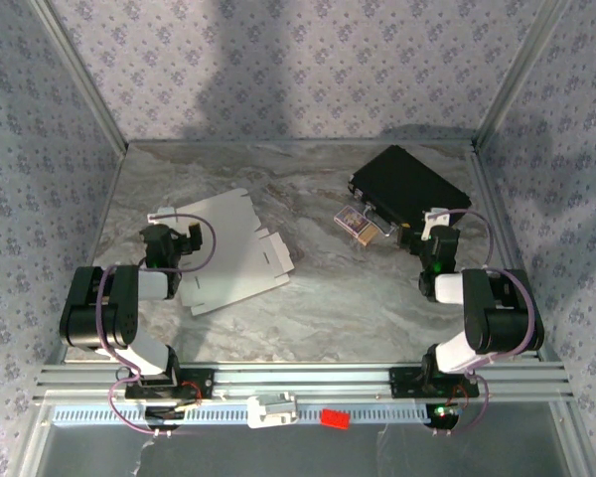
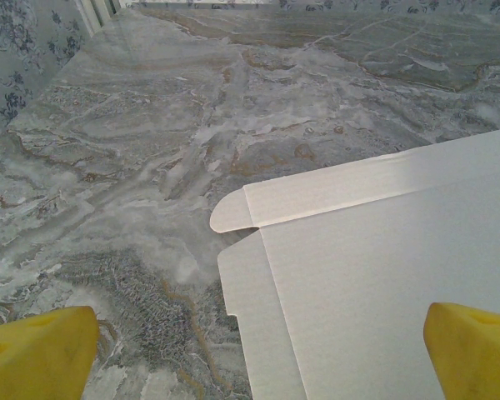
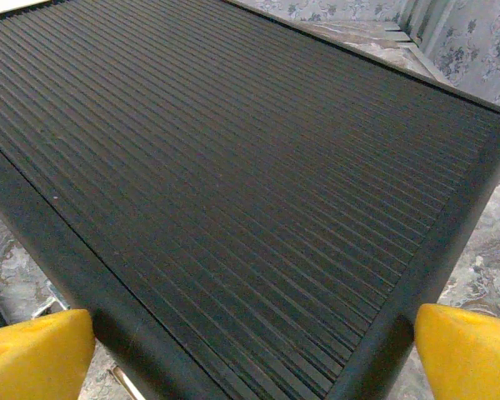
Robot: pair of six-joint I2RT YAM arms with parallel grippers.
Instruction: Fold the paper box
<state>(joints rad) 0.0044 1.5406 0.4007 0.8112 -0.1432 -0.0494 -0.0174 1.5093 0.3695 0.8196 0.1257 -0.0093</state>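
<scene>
Broadly, the marble-patterned table (image 1: 328, 318) carries everything. On its 9 o'clock half, seen from above, lies the paper box (image 1: 233, 253). It is flat and not yet folded, a white sheet with tabs and creases. Its long axis runs roughly from 11 to 5 o'clock. At about 1 o'clock of the table rests the black case (image 1: 409, 184), well apart from the paper box.

The left gripper (image 1: 174, 237) stands just beside the 9 o'clock edge of the sheet, so the paper box lies toward 3 o'clock from this tool. In the left wrist view the paper box (image 2: 383, 275) spreads from the centre toward 4 o'clock. The jaws of the left gripper (image 2: 254, 358) are spread wide, with one yellow fingertip (image 2: 37, 354) over bare table and the other over the sheet. Nothing is pinched. I judge the left arm clearly the nearer one for a first fold, and it meets the sheet from its long side.

The right gripper (image 1: 435, 227) is at the 6 o'clock corner of the black case (image 3: 250, 167), with jaws also spread wide and holding nothing. A small tan and purple packet (image 1: 363, 224) lies just beside the black case, on the side toward the sheet.
</scene>
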